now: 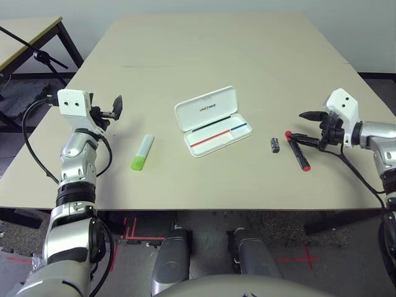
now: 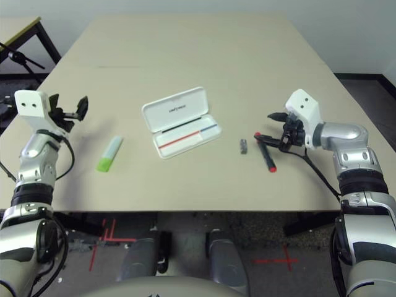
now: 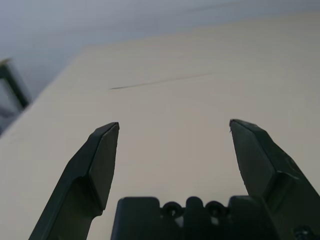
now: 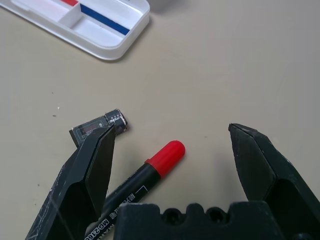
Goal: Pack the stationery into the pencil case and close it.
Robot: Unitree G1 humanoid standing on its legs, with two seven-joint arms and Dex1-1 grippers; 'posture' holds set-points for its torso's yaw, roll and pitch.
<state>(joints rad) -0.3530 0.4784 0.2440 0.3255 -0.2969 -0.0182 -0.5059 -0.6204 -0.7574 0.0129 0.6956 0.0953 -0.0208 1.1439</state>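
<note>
Pencil case (image 1: 192, 115), flat, white, hinged plastic, lies open. Right of it, the right gripper (image 1: 296, 125), jaws apart, should centre over the slim red-and-black marker pen (image 1: 301, 156) before closing squarely, without nudging the small dark-grey block (image 1: 275, 145) nearer the case. Left of it: left gripper (image 3: 174, 122), spread.

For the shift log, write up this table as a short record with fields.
case: white hinged plastic pencil case, lid open, no stationery inside
highlighter: lime-green highlighter with whitish cap, on the table left of the case
block: small dark grey block, between case and marker
marker: black marker pen with red ends, on the table right of the block
left gripper: jaws open, holding nothing
right gripper: jaws open above the marker, not gripping it
</note>
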